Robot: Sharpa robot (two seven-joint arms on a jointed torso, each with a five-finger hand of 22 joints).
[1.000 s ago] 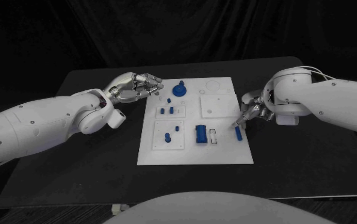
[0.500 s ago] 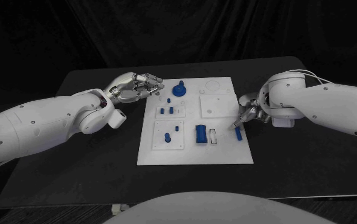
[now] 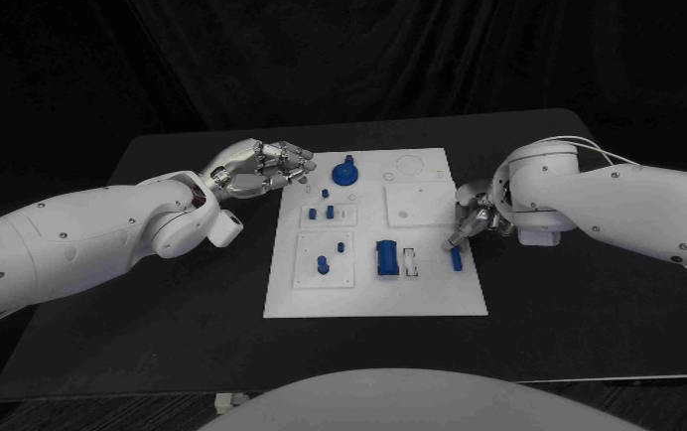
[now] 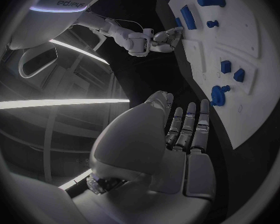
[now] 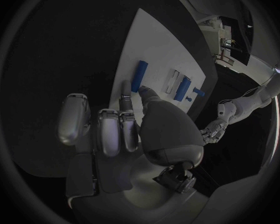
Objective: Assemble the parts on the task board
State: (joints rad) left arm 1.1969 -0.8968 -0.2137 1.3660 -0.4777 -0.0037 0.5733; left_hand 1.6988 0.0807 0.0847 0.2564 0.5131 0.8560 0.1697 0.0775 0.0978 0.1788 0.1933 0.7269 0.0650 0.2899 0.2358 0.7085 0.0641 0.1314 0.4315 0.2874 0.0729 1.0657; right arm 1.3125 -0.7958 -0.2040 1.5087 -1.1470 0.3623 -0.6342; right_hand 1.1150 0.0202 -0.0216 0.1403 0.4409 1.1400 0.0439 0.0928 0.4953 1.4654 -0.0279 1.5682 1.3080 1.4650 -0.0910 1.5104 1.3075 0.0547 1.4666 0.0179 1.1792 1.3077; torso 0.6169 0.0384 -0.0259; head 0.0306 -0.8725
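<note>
Right hand, fingers curled and holding nothing, fingertip at the loose blue bar on the task board right edge; left hand curled empty beside board; risk: poke slides bar off.

1 task board | 2 hands | approx. 9 blue parts, some too small to tell

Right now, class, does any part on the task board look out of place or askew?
One does: a long blue bar lies loose near the task board's right edge, beside the right hand, outside any panel. The rest looks orderly.
</note>
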